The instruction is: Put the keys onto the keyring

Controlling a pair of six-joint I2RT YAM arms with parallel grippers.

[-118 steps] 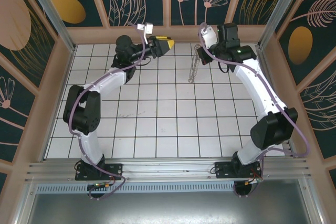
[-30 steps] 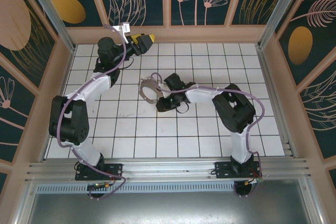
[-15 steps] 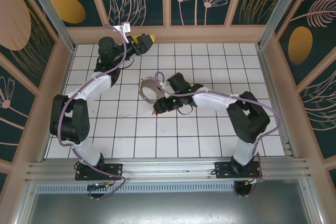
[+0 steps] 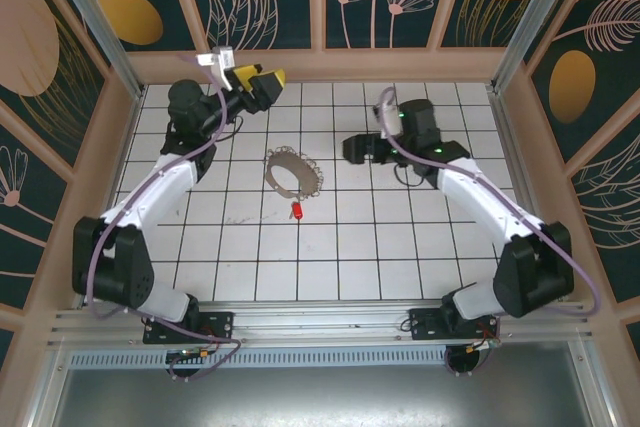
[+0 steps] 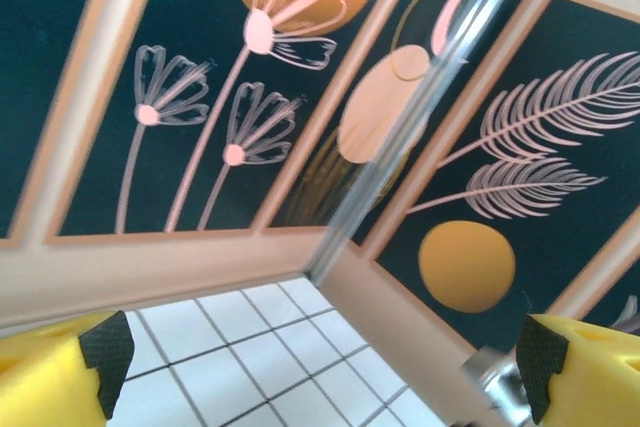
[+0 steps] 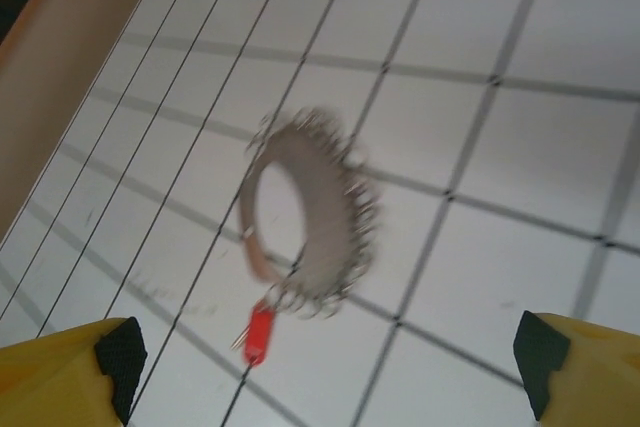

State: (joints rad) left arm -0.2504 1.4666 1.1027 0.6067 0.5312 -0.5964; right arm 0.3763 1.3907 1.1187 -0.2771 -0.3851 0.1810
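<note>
The keyring (image 4: 293, 172), a pale-tan hoop fringed with small silvery loops, lies on the white tiles left of centre. A tiny red-headed key (image 4: 296, 210) lies just below it. In the right wrist view the key (image 6: 258, 334) touches the loops at the lower edge of the keyring (image 6: 310, 212); I cannot tell whether it is threaded on. My right gripper (image 4: 354, 147) hovers to the right of the hoop, open and empty (image 6: 330, 372). My left gripper (image 4: 268, 81) is raised at the back left, open and empty (image 5: 322, 367), facing the wall.
Painted wooden walls (image 4: 320, 65) enclose the tiled floor (image 4: 380, 247) on three sides. A metal corner post (image 5: 420, 117) rises ahead of the left gripper. An aluminium rail (image 4: 320, 322) runs along the near edge by the arm bases.
My right gripper has opened and drawn back to the right, away from the keyring. The red key now lies uncovered below the hoop. The left arm has swung slightly left.
</note>
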